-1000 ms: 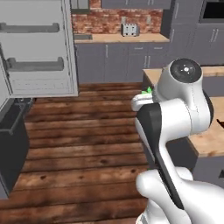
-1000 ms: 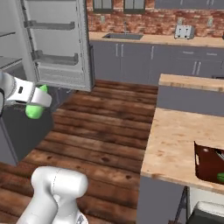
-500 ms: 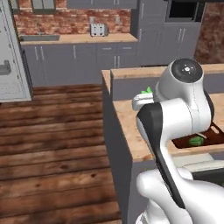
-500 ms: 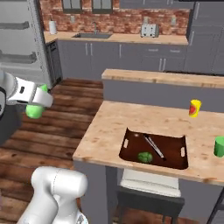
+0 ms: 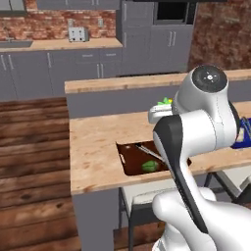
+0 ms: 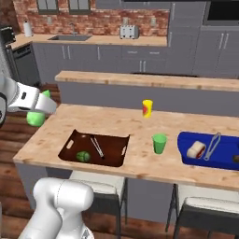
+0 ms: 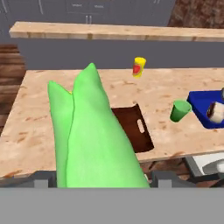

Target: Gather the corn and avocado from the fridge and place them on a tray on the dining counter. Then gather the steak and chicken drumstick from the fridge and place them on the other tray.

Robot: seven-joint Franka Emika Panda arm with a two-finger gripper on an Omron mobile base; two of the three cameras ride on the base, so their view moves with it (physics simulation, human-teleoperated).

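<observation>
My gripper [image 6: 37, 108] is shut on the corn [image 7: 92, 140], whose green husk rises large between the fingertips [image 7: 41, 180] in the hand view. The corn [image 6: 34, 118] hangs in the air off the dining counter's front edge, short of the counter top [image 6: 130, 122]. A dark brown tray [image 6: 70, 144] lies near the counter's front edge with the green avocado [image 6: 83, 156] and a thin metal utensil [image 6: 97, 145] in it. From the left base view my own arm hides most of the gripper; a bit of corn [image 5: 164, 102] peeks out above the brown tray [image 5: 128, 162] and avocado [image 5: 150, 166].
A blue tray [image 6: 224, 150] at the counter's right holds a pale roll-shaped item [image 6: 196, 150] and tongs [image 6: 212, 142]. A green cup [image 6: 159, 143] and a yellow container [image 6: 147, 108] stand between the trays. Stools sit under the counter; a raised ledge [image 6: 140, 79] runs behind.
Both base views have swung from the fridge and wooden floor round to the dining counter, so the base has moved. The corn stays in the gripper throughout.
</observation>
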